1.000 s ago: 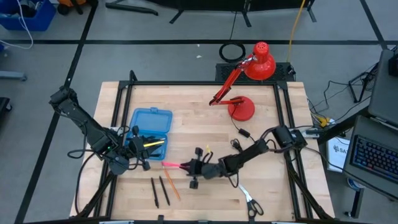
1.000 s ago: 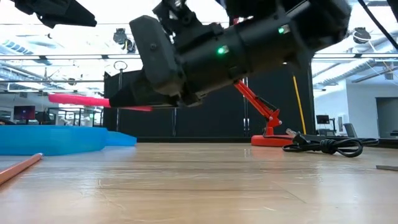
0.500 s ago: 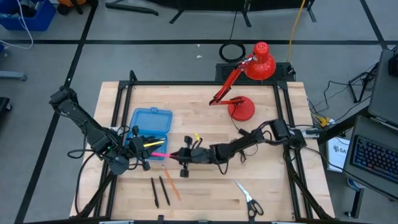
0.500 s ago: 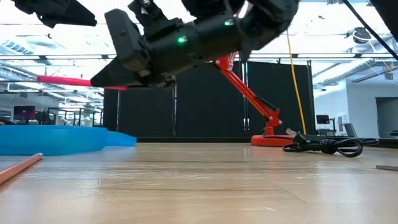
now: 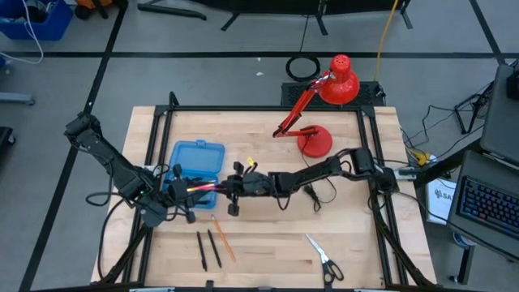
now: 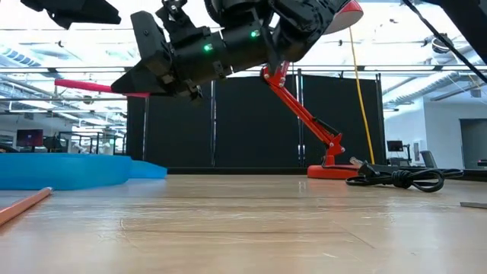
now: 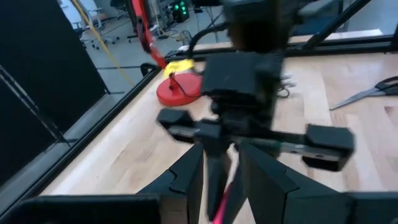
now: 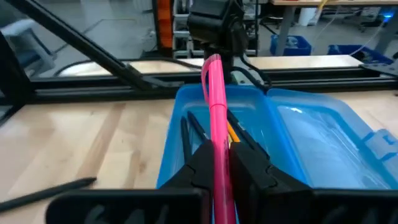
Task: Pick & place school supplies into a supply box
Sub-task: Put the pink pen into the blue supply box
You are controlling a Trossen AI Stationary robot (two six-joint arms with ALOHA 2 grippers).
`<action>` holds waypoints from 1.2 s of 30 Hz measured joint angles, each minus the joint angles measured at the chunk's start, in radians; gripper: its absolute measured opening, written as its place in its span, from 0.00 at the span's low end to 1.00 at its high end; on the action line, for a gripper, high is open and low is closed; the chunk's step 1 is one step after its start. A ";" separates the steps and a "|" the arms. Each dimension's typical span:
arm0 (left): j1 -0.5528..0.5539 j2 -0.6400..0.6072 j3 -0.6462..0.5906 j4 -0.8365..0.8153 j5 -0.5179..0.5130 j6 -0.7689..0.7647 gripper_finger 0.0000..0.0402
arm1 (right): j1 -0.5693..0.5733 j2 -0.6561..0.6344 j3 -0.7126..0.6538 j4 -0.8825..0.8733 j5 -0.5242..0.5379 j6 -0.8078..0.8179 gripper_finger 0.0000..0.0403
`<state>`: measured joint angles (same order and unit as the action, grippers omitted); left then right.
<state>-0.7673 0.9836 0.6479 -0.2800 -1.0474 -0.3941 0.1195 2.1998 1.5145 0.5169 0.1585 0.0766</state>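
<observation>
My right gripper (image 5: 220,190) is shut on a pink marker (image 5: 203,189) and hovers at the near right corner of the open blue supply box (image 5: 197,162). In the right wrist view the marker (image 8: 214,99) points out over the box (image 8: 311,130), where black and orange pens (image 8: 186,130) lie. My left gripper (image 5: 180,195) is open at the box's near edge, facing the right one. In the left wrist view its fingers (image 7: 186,180) stand on either side of the marker's free end (image 7: 221,202). Two black pens (image 5: 203,250), an orange pencil (image 5: 223,243) and scissors (image 5: 326,259) lie on the table. My right gripper pinches the pink marker between its two fingers, at the marker's rear end (image 8: 217,146). The fingers come level from the table's right and lie along the marker. The marker is lifted clear and sticks out roughly level toward the left (image 6: 91,86).
A red desk lamp (image 5: 316,142) stands at the far right, with its black cable (image 5: 312,174) trailing on the wood under my right arm. The table's metal frame (image 5: 154,138) runs along the edges. Bare wood lies between the loose pens and the scissors.
My right gripper has travelled toward the table's far edge and less so toward the left, up to the box's near right corner, and it has risen. It stayed shut on the pink marker, whose free end now reaches my left gripper. My left arm kept still.
</observation>
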 joint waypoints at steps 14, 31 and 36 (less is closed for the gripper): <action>-0.002 -0.001 0.000 0.110 0.002 0.105 0.26 | -0.022 0.006 0.018 -0.047 -0.032 0.076 0.05; -0.030 -0.001 0.000 0.254 0.002 0.282 0.26 | -0.043 0.011 0.018 -0.055 -0.032 0.121 0.05; -0.030 -0.001 0.000 0.256 0.002 0.289 0.26 | -0.067 0.022 0.018 -0.050 -0.031 0.122 0.05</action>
<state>-0.7971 0.9829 0.6479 -0.0240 -1.0454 -0.1047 0.0525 2.2216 1.5326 0.4668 0.1276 0.1990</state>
